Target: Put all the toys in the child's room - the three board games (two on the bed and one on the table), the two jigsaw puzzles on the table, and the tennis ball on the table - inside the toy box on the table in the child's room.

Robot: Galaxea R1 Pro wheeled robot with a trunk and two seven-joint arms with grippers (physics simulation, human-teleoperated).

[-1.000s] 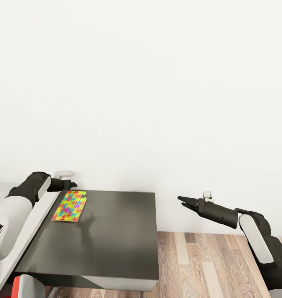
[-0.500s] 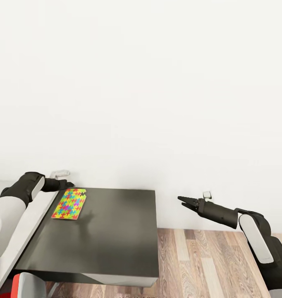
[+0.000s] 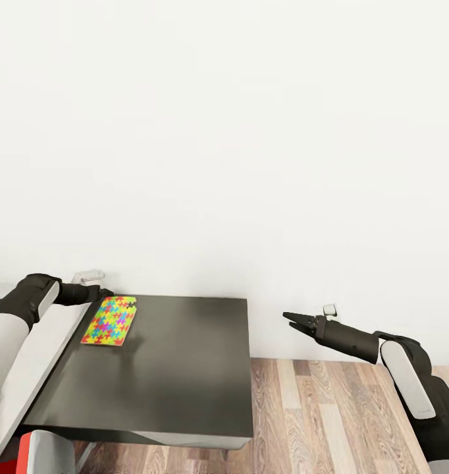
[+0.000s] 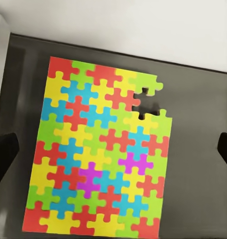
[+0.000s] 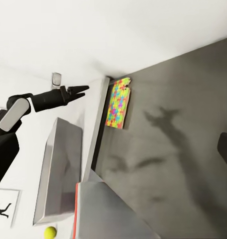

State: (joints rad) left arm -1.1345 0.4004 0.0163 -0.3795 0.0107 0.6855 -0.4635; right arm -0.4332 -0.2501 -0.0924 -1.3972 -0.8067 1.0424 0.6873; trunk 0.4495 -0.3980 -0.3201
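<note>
the left gripper point(image 3: 103, 291) hovers with fingers point(image 4: 3, 154) spread wide, the jigsaw puzzle point(image 4: 96, 154) flat on the dark table point(image 3: 185, 362) between them. best to descend squarely, straddle one thin edge, then close. the right gripper point(image 3: 291, 320) looks slightly parted, well apart.

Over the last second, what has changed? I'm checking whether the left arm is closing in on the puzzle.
In the head view the left gripper has moved to the left, at the far corner of the jigsaw puzzle, jaws open and nothing held. The puzzle stayed flat on the table's dark wing, and the right gripper held its open pose over the floor.
</note>
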